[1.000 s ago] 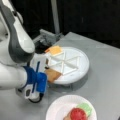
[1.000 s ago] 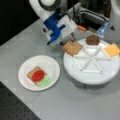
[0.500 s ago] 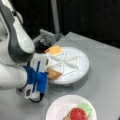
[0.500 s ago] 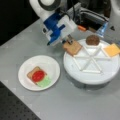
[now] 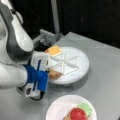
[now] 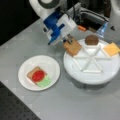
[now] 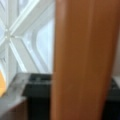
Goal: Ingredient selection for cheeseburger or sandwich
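Note:
My gripper (image 6: 67,41) is shut on a tan-brown toast slice (image 6: 72,47) at the near-left edge of the white divided tray (image 6: 92,77). In a front view the same toast (image 5: 55,74) sticks out from under the blue and white gripper (image 5: 48,72) at the tray's rim (image 5: 83,67). The wrist view is mostly filled by the toast (image 7: 85,60), held on edge. On the paper plate (image 6: 51,66) lies the sandwich: a toast slice (image 6: 31,72) with a red disc (image 6: 38,75) and a green disc (image 6: 45,81). The red disc (image 5: 78,114) and green disc (image 5: 86,108) show in both front views.
In the tray lie a yellow-orange cheese square (image 6: 112,49), also seen as cheese (image 5: 55,50), and a dark brown patty (image 6: 91,39). The tray's white dividers (image 7: 15,37) show in the wrist view. Grey metal equipment (image 6: 90,17) stands behind the tray.

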Controlling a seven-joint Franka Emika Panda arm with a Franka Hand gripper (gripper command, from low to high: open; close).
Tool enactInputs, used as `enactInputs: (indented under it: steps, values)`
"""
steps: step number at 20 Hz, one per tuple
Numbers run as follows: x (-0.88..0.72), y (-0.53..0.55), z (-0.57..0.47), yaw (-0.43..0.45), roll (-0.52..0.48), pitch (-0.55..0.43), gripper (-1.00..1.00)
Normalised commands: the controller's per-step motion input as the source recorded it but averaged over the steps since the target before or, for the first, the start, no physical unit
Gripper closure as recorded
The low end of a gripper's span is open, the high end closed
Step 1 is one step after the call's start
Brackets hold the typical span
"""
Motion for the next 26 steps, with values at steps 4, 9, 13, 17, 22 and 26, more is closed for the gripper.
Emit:
enactInputs:
  steps: [4, 9, 13, 17, 22, 26]
  values:
    - [0.00, -0.03, 0.42, -0.050, -0.083, 0.183, 1.00]
    - [0.00, -0.09, 0.53, -0.007, -0.128, 0.172, 1.00]
    - [0.11, -0.18, 0.40, 0.041, -0.150, 0.140, 1.00]
    - [0.30, -0.28, 0.16, 0.081, -0.175, 0.102, 1.00]
    - [0.54, -0.32, 0.01, 0.165, -0.138, 0.038, 1.00]
    - [0.80, -0.29, 0.06, 0.336, -0.027, 0.050, 1.00]
